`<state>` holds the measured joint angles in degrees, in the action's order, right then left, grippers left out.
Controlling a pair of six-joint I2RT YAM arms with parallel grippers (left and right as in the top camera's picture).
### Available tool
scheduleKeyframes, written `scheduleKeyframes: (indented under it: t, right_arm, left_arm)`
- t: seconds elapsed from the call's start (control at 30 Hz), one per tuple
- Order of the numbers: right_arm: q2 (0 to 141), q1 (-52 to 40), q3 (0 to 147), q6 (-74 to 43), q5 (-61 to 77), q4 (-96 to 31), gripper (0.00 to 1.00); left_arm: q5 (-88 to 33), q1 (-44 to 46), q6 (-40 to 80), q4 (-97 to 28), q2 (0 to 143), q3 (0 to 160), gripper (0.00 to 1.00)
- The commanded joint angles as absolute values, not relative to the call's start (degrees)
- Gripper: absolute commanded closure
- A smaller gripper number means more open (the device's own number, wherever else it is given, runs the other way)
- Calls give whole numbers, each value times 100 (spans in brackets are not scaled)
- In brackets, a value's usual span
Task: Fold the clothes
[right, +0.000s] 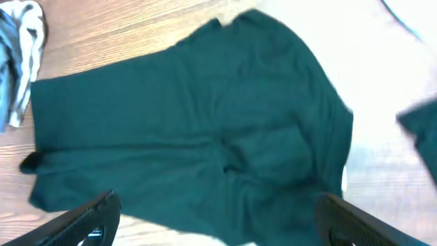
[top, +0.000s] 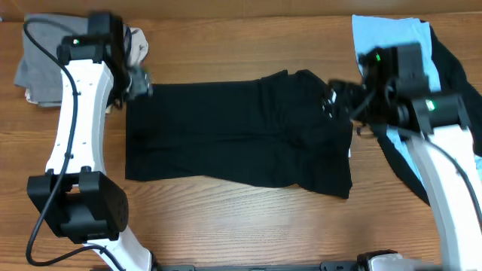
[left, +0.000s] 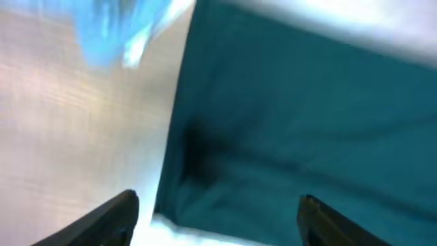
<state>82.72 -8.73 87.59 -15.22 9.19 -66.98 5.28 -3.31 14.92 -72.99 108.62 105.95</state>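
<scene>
The black T-shirt, seemingly folded in at its sides, is laid mid-counter awaiting crosswise folds, the left gripper and right gripper being held released.

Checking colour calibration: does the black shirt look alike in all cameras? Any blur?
Overhead: arms motion-blurred, T-shirt sharp and reads true black. Left wrist: motion-blurred, T-shirt tinted teal, top edge washed out. Right wrist: mildly blurred, same teal cast, upper right blown out white.

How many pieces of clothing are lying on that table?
5 visible: a black T-shirt spread mid-table, a grey garment and a beige one piled top left, a light blue one and another black one top right. The piles may hide more.
</scene>
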Motion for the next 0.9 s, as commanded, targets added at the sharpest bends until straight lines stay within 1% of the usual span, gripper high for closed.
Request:
scheduleKeyframes:
  t: [0.0,0.2,0.3,0.43,0.67,0.87]
  right_arm:
    - [9067,-895,9271,-908,926,-6589,6]
    - [9616,-895,9292,-847,908,-6182,6]
    - [9721,-895,9292,-714,906,-6136,6]
    - [9776,-895,9292,-698,904,-6114,6]
    - [9786,-895,9292,-698,904,-6045,6]
    - [9806,-895,9292,-701,904,-6027,6]
  left_arm:
    - [333,-316,1155,-6796,10925,10796,22]
    - [373,-325,633,-6187,11714,10796,22]
    - [600,-366,738,-5937,12199,10796,22]
    - [620,-451,838,-5551,12641,10796,21]
    - [792,-541,991,-4923,13004,10796,19]
    - [779,-558,1129,-4604,13303,10796,20]
